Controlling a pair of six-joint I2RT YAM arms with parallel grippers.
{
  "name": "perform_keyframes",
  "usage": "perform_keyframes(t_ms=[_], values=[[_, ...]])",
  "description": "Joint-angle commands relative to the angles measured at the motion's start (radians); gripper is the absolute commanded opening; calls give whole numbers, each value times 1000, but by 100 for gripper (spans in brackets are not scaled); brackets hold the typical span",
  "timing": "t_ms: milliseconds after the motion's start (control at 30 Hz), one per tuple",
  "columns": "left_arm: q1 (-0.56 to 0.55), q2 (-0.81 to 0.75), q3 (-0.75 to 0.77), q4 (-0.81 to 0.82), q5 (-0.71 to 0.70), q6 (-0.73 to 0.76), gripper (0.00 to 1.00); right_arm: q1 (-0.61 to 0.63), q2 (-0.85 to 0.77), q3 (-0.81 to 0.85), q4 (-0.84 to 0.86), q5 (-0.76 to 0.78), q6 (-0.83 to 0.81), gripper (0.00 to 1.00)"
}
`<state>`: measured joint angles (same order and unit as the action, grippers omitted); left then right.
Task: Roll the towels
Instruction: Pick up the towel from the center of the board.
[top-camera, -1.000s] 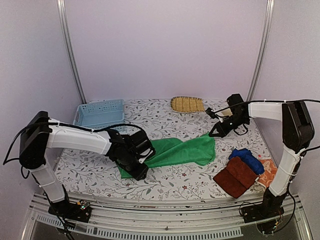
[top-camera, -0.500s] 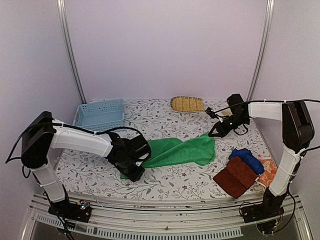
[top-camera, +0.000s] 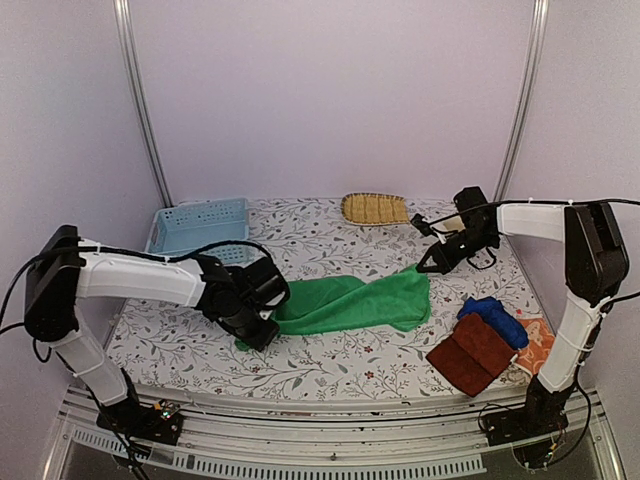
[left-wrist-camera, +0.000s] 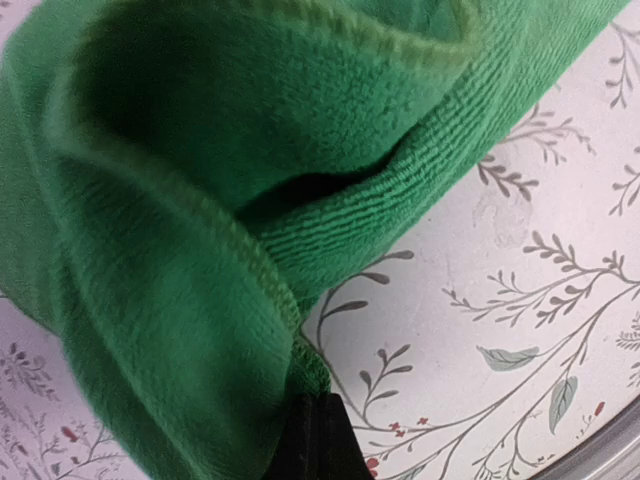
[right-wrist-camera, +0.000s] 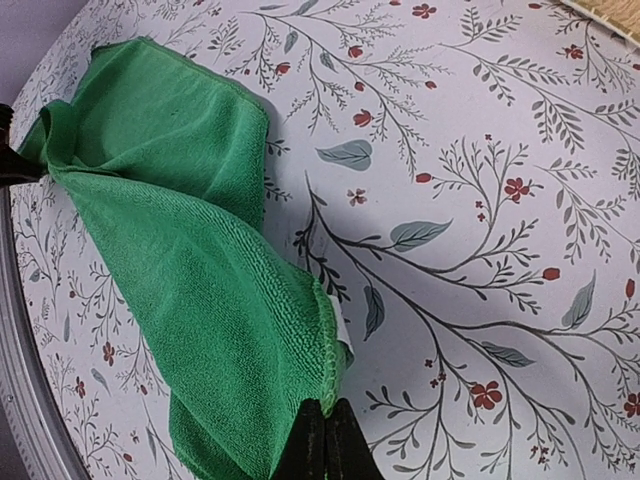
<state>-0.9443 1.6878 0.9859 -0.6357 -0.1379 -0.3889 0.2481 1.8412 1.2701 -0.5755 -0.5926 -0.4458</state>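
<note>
The long green towel (top-camera: 350, 303) lies stretched across the middle of the table, bunched in folds. My left gripper (top-camera: 256, 333) is at its near-left end. In the left wrist view the left gripper (left-wrist-camera: 315, 440) is shut on the green towel (left-wrist-camera: 200, 200) at its hemmed edge. My right gripper (top-camera: 428, 268) holds the far-right corner. In the right wrist view the right gripper (right-wrist-camera: 325, 440) is shut on the hem of the green towel (right-wrist-camera: 200, 260). A reddish-brown towel (top-camera: 472, 352), a blue towel (top-camera: 493, 318) and an orange towel (top-camera: 540, 340) lie piled at the near right.
A pale blue perforated basket (top-camera: 200, 226) stands at the back left and a yellow straw tray (top-camera: 375, 208) at the back centre. The towel pile sits close to the right arm's base. A metal rail runs along the table's near edge (top-camera: 330, 405).
My left gripper has closed on the green towel's near-left end, and the left arm has shifted slightly left and back. The right arm has not moved.
</note>
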Motion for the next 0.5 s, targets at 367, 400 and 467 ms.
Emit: perform_keyframes(t_ms=[367,400,467], values=[[257,-517,156,-68,-135,110,0,-9,-99,433,-169,-3,10,3],[266,-522,167,-70,-134,119,0,-9,-97,470,-184,-6,11,3],[281,-528,195,-84,-145,137,0,-9,-92,544,-215,-3,15,3]])
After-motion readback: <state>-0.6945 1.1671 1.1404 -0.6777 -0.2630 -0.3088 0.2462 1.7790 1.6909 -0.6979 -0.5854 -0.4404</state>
